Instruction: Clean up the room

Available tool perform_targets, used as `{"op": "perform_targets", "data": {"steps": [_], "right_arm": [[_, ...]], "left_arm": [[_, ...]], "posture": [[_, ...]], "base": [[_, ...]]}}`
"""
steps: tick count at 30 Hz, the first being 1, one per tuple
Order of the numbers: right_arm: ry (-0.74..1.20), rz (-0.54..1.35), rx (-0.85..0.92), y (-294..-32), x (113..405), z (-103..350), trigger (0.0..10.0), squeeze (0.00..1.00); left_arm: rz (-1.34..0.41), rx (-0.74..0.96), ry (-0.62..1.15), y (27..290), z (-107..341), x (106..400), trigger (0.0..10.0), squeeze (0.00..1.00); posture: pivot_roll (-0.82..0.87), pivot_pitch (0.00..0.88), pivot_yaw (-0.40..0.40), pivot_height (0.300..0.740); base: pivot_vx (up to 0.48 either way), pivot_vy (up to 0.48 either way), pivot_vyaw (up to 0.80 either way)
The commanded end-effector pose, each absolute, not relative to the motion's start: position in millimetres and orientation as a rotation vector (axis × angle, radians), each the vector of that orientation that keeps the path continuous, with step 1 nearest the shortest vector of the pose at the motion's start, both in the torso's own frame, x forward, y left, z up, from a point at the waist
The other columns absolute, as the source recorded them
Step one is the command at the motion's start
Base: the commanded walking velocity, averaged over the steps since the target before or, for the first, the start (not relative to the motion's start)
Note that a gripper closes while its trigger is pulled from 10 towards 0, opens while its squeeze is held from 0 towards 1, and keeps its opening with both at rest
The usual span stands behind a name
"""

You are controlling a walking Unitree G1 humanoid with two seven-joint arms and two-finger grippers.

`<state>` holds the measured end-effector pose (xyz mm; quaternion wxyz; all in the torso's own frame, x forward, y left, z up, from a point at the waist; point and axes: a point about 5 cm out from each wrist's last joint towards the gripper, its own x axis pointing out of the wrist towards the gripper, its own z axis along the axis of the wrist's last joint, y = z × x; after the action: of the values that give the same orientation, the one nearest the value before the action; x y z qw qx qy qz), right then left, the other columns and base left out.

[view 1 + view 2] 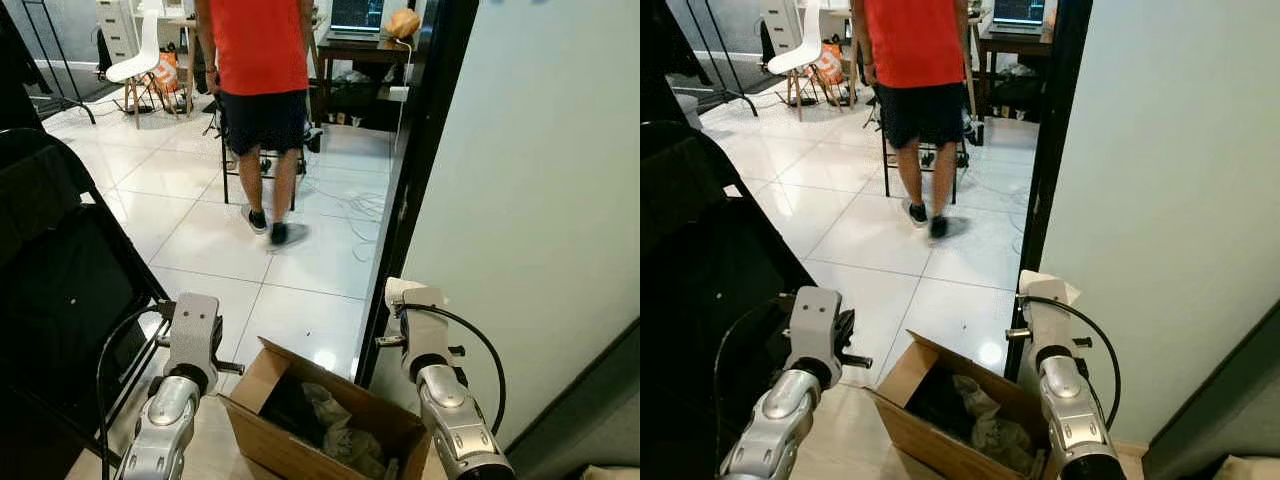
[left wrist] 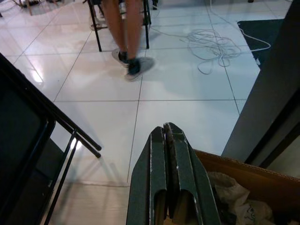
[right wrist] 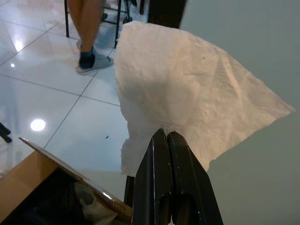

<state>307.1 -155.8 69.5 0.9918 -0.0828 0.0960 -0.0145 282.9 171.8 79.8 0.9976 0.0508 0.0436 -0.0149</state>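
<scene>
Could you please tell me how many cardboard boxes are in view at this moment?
1. The open cardboard box sits on the floor between the left pincer and the right pincer, beside the dark door frame, with crumpled waste inside. Others may be hidden beyond the frame.

Floor [image 1: 200,240]: glossy white square tiles with grey grout, light glare spots in the lower centre of the frame. Right half of the frame: plain pale wall [image 1: 540,200], edged by a black vertical door frame [image 1: 415,190]. Dark edge of a grey upright panel runs along the lower right. Left side: black fabric panel on a black metal frame [image 1: 60,290]. Upper left: white moulded chair [image 1: 140,55] with wooden legs, white drawer unit [image 1: 115,25] behind it. Upper centre: dark wooden desk [image 1: 360,50] carrying a lit laptop [image 1: 357,15]. A white cable [image 1: 360,205] lies in loose loops on the tiles near the door frame. A person [image 1: 262,100] in a red shirt and dark shorts stands at centre top, beside a black metal stand [image 1: 228,165].
</scene>
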Motion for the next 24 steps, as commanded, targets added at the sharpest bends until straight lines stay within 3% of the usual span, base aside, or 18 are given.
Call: {"op": "perform_targets", "data": {"steps": [1,15,18,21,24], "right_arm": [[0.2,-0.027,-0.167,-157,307,71,10.0,0.0],[0.196,0.069,-0.203,-147,315,82,10.0,0.0],[0.251,0.184,-0.237,-131,325,87,10.0,0.0],[0.365,0.425,-0.382,-105,336,82,10.0,0.0],[0.394,0.48,-0.465,-100,340,76,10.0,0.0]], "left_arm": [[-0.033,0.104,0.133,171,72,280,10.0,0.0],[-0.068,0.173,0.136,174,68,275,10.0,0.0],[-0.087,0.268,0.111,184,71,275,10.0,0.0],[-0.144,0.34,0.104,196,76,277,10.0,0.0],[-0.219,0.394,0.098,194,79,278,10.0,0.0]], "posture": [[-0.03,0.042,-0.007,0.74],[-0.03,0.065,-0.037,0.74],[-0.03,0.082,-0.043,0.74],[-0.04,0.114,-0.049,0.74],[-0.02,0.147,-0.056,0.74]], "base": [[0.0,0.0,0.0],[0.0,0.0,0.0],[0.0,0.0,0.0],[0.0,0.0,0.0],[0.0,0.0,0.0]]}}
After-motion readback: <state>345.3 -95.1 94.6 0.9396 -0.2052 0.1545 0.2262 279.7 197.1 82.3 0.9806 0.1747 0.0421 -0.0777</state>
